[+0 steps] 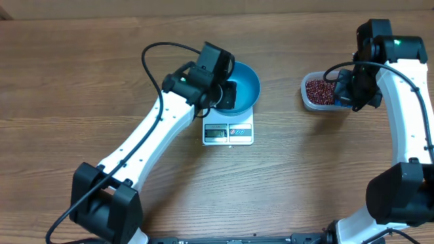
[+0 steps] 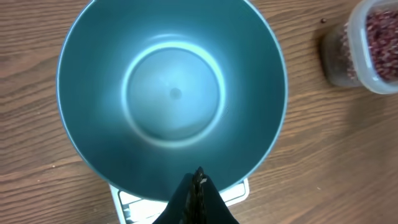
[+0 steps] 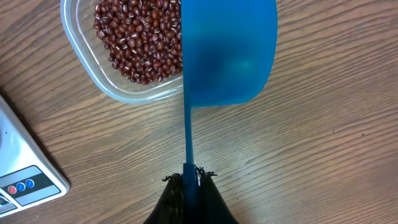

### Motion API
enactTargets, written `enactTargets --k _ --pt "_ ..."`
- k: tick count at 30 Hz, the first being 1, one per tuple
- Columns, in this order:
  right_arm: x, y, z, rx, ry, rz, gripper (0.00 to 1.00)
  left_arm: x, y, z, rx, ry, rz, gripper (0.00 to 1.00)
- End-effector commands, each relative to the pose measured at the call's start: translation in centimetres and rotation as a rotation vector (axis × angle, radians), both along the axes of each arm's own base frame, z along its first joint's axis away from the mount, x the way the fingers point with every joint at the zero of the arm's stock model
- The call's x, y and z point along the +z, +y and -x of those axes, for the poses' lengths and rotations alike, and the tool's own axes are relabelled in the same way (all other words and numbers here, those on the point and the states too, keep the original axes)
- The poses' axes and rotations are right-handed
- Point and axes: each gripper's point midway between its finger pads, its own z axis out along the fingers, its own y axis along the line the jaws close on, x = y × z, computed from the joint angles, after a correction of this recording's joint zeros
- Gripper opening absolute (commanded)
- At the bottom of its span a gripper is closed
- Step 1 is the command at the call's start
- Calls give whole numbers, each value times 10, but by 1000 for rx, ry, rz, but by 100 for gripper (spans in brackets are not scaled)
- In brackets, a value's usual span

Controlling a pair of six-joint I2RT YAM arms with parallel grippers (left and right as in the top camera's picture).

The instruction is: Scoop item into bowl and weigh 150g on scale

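left claw (image 2: 199,180) shut at bowl (image 2: 93,124) rim, bowl on scale (image 1: 228,132) mid-frame, right claw (image 3: 189,177) clamping scoop (image 3: 230,56) handle, beans (image 3: 140,37) in tub (image 3: 78,68) upper left

We cannot read the scale's (image 1: 228,132) display; ahead of the left jaws the bowl (image 2: 172,93) hides most of it, and the tub (image 2: 356,50) farther right is cut off.

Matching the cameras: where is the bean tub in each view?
Overhead: tub right of the bowl.
Left wrist: tub at the upper right edge, cut off.
Right wrist: tub upper left, scoop overlapping it.
Shared landmark: the scale, in all three views.
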Motion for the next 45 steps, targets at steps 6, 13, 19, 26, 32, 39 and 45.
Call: enactTargets --k 6,13,19,26,32,39,45 --pt "-2 -3 1 -3 10 8 4 -32 12 -16 76 8 -108 4" --pt "-2 -2 2 -3 11 3 4 -37 37 -15 139 3 -226 4" --pt "-2 -1 2 -3 13 1 4 -40 50 -10 158 17 -294 4" --pt "-2 -1 3 -2 18 1 4 -39 65 -13 191 4 -348 4" --pt "-2 -1 3 -3 18 1 4 -40 72 -11 204 12 -372 4" --pt "-2 -1 3 -3 18 1 4 -41 74 -8 210 27 -379 4" --pt "-2 -1 3 -3 15 2 4 -35 77 -9 229 13 -376 4"
